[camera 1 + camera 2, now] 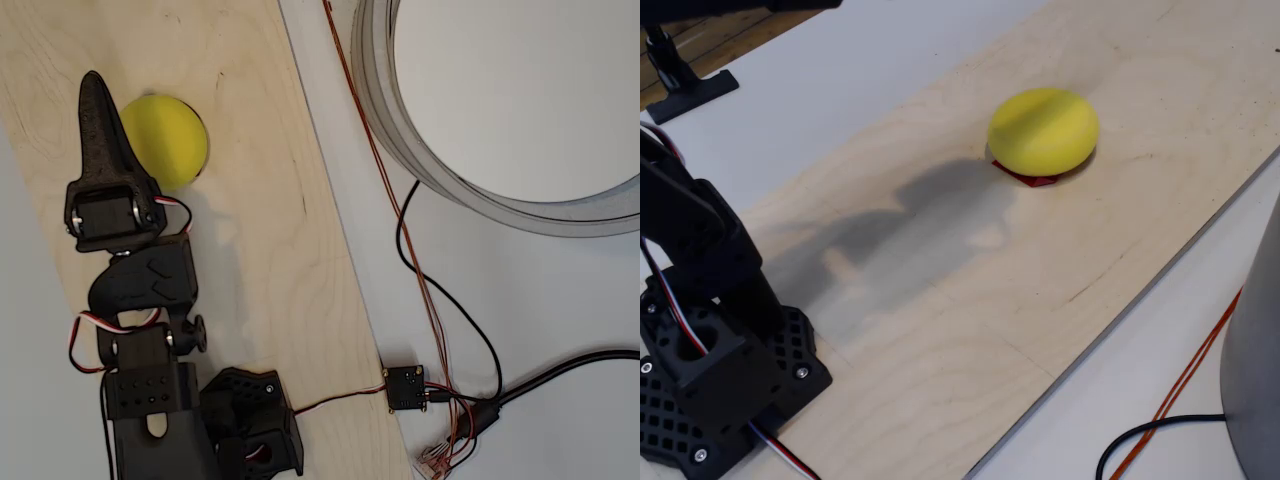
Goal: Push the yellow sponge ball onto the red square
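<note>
The yellow sponge ball point(168, 140) lies on the wooden board point(290, 260) near its far left end. My black gripper point(93, 88) is shut with nothing in it. Its fingers form one pointed wedge just left of the ball, and their edge overlaps the ball's left side from above. In the fixed view the yellow sponge ball point(1043, 130) sits on top of the red square point(1032, 179). Only a thin red strip shows under the ball's near edge. The gripper's shadow falls on the board on the near side of the ball.
A large grey ring-shaped tub point(450, 185) stands right of the board. Black and orange cables point(420, 270) run to a small black module point(405, 388) at the board's edge. The arm's base point(710, 365) occupies the near left corner. A black stand foot point(685, 88) sits at the far left.
</note>
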`<state>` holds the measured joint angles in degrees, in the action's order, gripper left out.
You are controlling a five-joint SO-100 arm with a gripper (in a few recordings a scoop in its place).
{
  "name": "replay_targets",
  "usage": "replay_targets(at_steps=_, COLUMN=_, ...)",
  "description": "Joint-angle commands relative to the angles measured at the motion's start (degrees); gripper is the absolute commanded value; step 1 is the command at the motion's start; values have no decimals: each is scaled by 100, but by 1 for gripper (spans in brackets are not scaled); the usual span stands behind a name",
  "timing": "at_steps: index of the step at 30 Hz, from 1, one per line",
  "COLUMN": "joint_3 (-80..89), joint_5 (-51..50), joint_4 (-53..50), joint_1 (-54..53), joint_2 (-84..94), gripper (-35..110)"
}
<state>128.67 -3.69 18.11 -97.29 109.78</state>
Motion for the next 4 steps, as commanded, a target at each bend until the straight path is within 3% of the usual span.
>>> replay_targets(at_steps=1, joint_3=-62, joint_5=-53, joint_4=185, joint_1=-44, joint_2=237, gripper=-1)
replay_targets(at_steps=4, joint_3=-70, joint_5=-53, joint_4=185, joint_1=-70, joint_2=255, gripper=-1)
